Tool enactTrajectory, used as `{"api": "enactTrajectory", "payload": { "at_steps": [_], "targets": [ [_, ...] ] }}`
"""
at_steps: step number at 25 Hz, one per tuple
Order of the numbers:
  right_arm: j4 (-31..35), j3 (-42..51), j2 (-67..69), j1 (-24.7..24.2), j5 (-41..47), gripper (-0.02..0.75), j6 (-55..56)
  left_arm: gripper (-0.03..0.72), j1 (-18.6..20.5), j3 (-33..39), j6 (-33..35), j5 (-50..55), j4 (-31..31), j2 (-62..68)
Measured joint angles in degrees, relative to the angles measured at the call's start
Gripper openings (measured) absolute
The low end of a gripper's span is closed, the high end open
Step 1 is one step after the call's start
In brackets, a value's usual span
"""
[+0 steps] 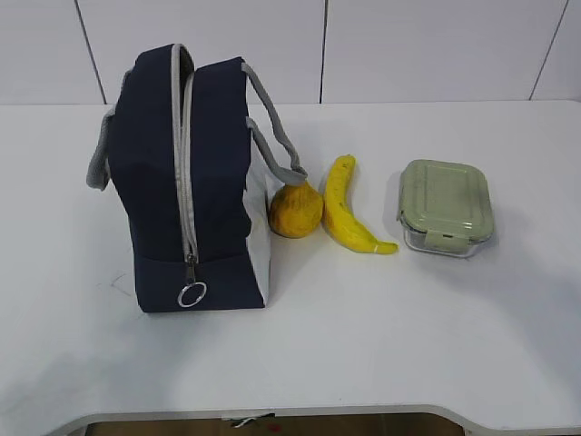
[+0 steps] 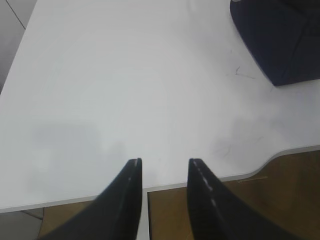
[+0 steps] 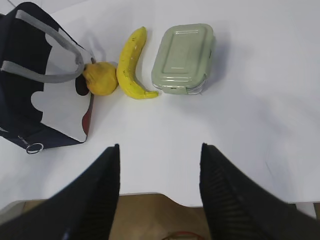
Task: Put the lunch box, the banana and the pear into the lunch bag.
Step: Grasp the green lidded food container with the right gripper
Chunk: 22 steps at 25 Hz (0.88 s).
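Both sets of fingers are parted and hold nothing: the left gripper point(image 2: 163, 162) narrowly, over the tabletop's point(image 1: 381, 336) near edge, the right gripper point(image 3: 160, 150) wider, well short of the fruit. The lunch bag point(image 1: 186, 182) stands upright with its zipper point(image 1: 188, 163) run down to the ring pull point(image 1: 192, 294), so it looks open. The pear point(image 1: 295, 210) sits against its side under a handle, the banana point(image 1: 347, 205) beside it, the lunch box point(image 1: 445, 206) further right. A careless pull could topple the bag or roll the pear.

table point(image 1: 363, 345): white, rounded front edge | wall point(image 1: 427, 45): white panels, dark seams, top of frame | floor point(image 2: 280, 190): brown, possibly wood
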Motion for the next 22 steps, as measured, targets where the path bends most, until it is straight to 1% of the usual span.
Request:
{"api": "enactTrajectory", "payload": {
  "at_steps": [9, 22],
  "targets": [
    [0.0, -1.2, 12.1, 0.0, -3.6, 0.423, 1.5, 0.238, 0.0, 0.0, 0.0, 0.0, 0.0, 0.0],
    [0.0, -1.2, 26.4, 0.0, -13.1, 0.422, 4.2, 0.239, 0.0, 0.0, 0.0, 0.0, 0.0, 0.0]
  ]
}}
